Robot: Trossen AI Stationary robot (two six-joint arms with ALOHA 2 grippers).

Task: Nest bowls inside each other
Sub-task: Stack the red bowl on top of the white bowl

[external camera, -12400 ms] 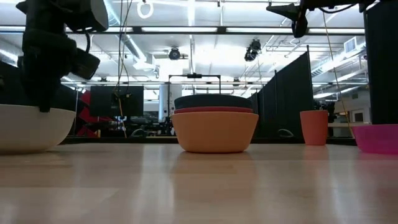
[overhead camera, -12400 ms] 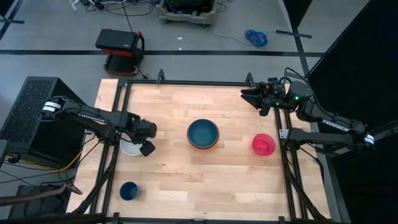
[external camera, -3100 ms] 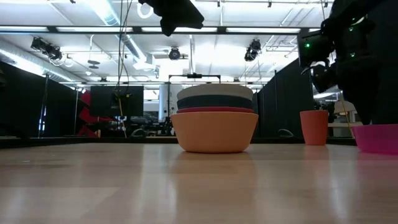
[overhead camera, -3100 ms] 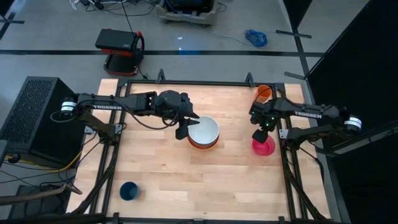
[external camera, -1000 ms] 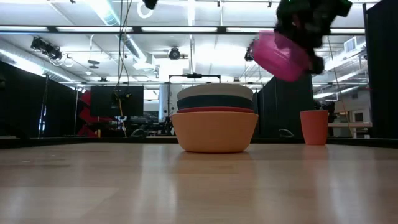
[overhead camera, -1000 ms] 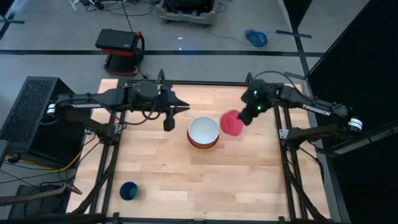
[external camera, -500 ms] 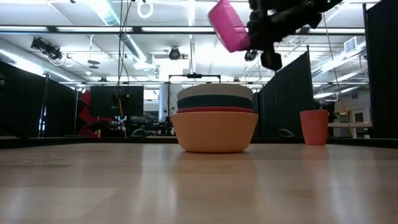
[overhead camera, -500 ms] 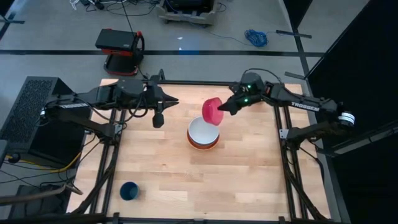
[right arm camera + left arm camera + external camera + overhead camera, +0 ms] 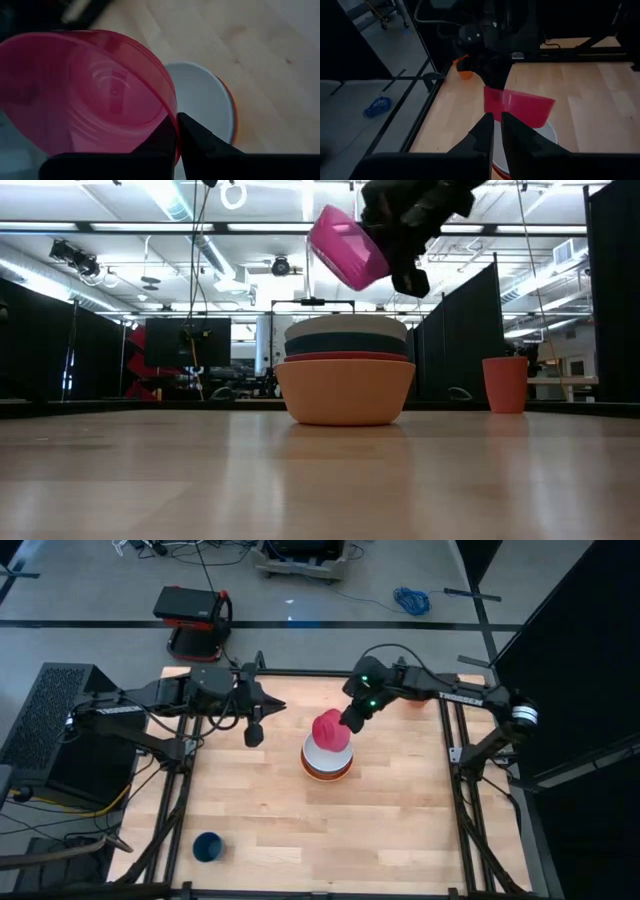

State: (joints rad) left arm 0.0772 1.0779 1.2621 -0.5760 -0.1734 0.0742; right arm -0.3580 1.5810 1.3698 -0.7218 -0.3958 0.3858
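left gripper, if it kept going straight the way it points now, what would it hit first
Probably the pink bowl held by the right gripper above the white bowl. The left gripper aims straight at it, though depth is unclear.

bowl stack [image 9: 326,762] blocks table centre; bare wood [image 9: 380,830] all around
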